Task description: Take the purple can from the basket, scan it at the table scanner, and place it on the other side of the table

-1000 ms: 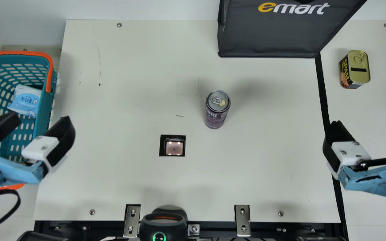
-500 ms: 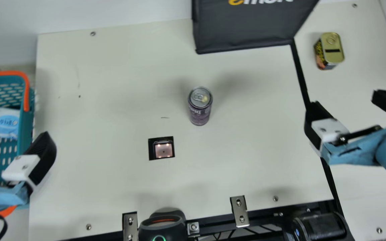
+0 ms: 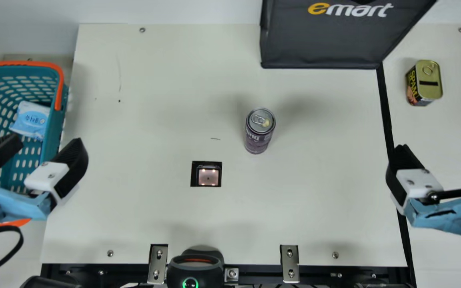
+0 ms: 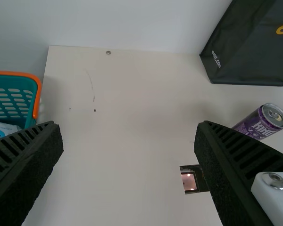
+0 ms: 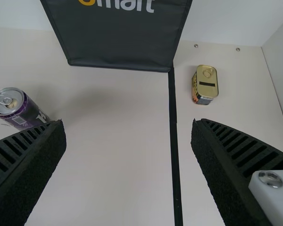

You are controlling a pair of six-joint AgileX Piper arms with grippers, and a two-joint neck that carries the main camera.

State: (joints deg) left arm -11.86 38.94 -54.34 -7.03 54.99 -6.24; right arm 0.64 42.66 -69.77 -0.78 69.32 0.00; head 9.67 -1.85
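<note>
A blue-and-white packet [image 3: 32, 120] lies in the teal basket [image 3: 52, 128], purple can [image 3: 258, 134] standing outside; left gripper [image 3: 47, 145] and right gripper [image 3: 441, 148] hang spread.

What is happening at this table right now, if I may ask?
Nothing is being held: the left gripper and right gripper are both open and empty. The purple can stands upright on the table, out of the basket, near the scanner but not over it. A gold-topped tin stands past the black strip; the purple can does not.
</note>
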